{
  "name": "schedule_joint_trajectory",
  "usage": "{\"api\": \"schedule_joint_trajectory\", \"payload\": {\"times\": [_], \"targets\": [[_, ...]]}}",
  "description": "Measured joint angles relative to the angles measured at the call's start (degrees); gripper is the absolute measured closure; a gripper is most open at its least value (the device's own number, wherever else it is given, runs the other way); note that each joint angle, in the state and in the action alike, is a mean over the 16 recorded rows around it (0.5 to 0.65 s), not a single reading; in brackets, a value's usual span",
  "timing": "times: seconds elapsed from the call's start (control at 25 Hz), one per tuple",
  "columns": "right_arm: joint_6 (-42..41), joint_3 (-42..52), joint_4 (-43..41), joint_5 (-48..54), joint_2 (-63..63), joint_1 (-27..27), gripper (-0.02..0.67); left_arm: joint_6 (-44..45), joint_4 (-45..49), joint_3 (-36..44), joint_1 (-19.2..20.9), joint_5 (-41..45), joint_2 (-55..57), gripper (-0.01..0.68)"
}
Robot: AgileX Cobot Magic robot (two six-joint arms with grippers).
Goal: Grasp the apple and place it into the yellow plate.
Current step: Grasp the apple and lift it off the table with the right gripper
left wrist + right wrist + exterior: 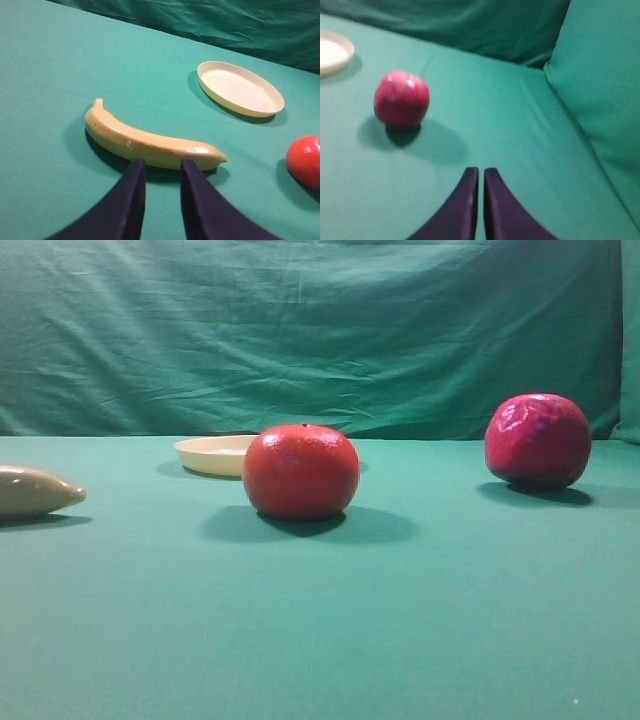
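The apple (538,440) sat on the green cloth (320,640), well to the right of the plate (214,454) in the high view, with the orange-red fruit (301,471) between them and nearer the camera. A banana (150,142) lay left of the plate, out of the way. Nothing had been grasped yet.

The right gripper (479,172) was clenched on nothing, its jaws almost touching, and hung above bare cloth well apart from the apple (401,98), which showed to the upper left in its wrist view. The left gripper (160,167) stood slightly parted and empty just beside the banana, far from the apple.

The step in hand, as I judged it, was the right arm's approach. To do it well the jaws had first to spread wider than the apple before closing in, since in their clenched state they would only shove it. The apple was round and glossy, so it would likely roll at a glancing touch; coming down centred over it, with a finger on each side of the widest part, looked safest. The carry toward the plate (331,52) would need enough lift to pass the orange-red fruit, which sat close in front of the plate.
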Motion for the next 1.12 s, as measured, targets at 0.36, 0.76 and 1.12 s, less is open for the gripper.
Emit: {"api": "schedule_joint_trajectory", "payload": {"times": [0.36, 0.76, 1.12], "targets": [[-4.6, -17.8, 0.8, 13.3, 20.3, 0.0, 0.649, 0.0, 0.0, 0.0, 0.0, 0.0, 0.0, 0.516], [-13.1, -37.5, 4.7, 22.9, 49.5, 0.6, 0.649, 0.0, 0.0, 0.0, 0.0, 0.0, 0.0, 0.516], [-16.8, -51.3, 7.7, 27.3, 71.3, 5.9, 0.649, 0.0, 0.0, 0.0, 0.0, 0.0, 0.0, 0.516]]}}
